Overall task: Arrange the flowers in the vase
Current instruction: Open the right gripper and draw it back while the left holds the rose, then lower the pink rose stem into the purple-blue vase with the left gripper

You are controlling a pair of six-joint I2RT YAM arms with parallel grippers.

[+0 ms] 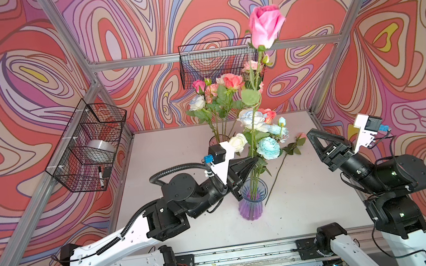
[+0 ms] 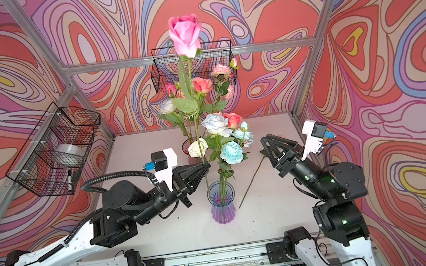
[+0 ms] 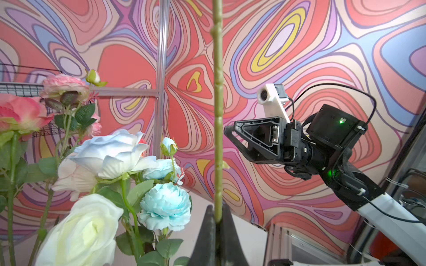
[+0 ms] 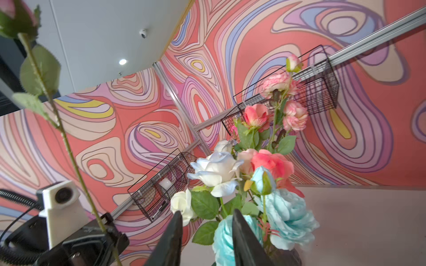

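Right now the left gripper (image 2: 205,167) is clamping its black jaws tight on the green stem (image 3: 217,115) of a tall pink rose (image 1: 266,26), just above the ribbed purple glass vase (image 2: 222,209) that is standing near the front middle of the pale tabletop (image 1: 181,156). That rose is standing almost upright, its long axis vertical and its head pointing up, well above the others. Whether its lower end is reaching into the vase I cannot tell. Already sitting in that vase are pale blue, white and coral roses (image 2: 232,152), and more are filling a pinkish vase (image 2: 187,149) behind it. One pink-headed flower (image 1: 280,172) is lying flat beside the purple vase, head pointing toward the right gripper (image 2: 266,140), which is hovering with jaws parted and empty.
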